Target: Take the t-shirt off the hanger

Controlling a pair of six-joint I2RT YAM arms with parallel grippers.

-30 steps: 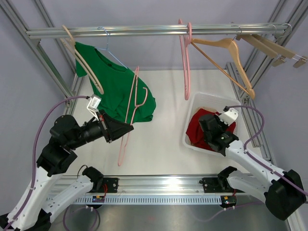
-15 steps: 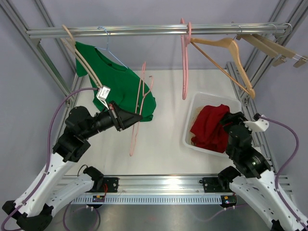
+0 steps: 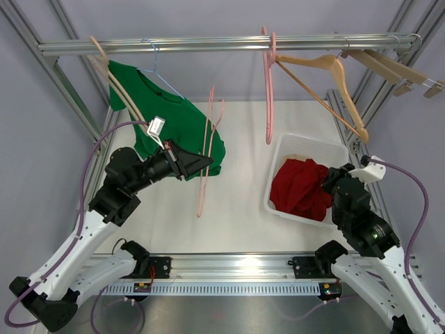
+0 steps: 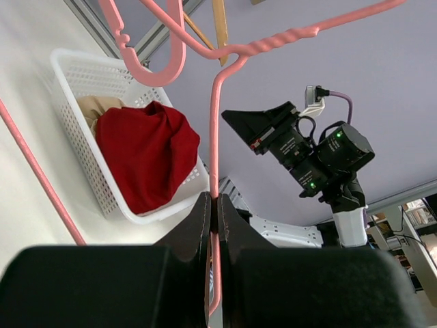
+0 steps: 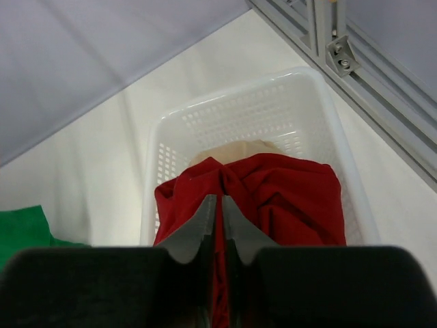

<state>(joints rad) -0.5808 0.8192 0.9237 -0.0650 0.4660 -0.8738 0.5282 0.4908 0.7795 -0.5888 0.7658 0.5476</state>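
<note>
above the table [image 3: 240,216], left gripper [image 4: 214,205]: clenched on the pink hanger [image 4: 214,123] at its wire neck
right gripper [image 5: 218,205]: jaws almost together, hanging over the basket [image 5: 239,109]
red t-shirt [image 5: 287,198]: crumpled inside that basket

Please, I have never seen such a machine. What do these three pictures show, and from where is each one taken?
A left arm and a right arm, both robots, stand at a white table. One picture looks down from above; the other two come from cameras on the wrists. The left tool is shut on a pink hanger. The right tool, nearly shut, holds nothing. A green t-shirt hangs at the rail. A white basket holds a red garment.
</note>
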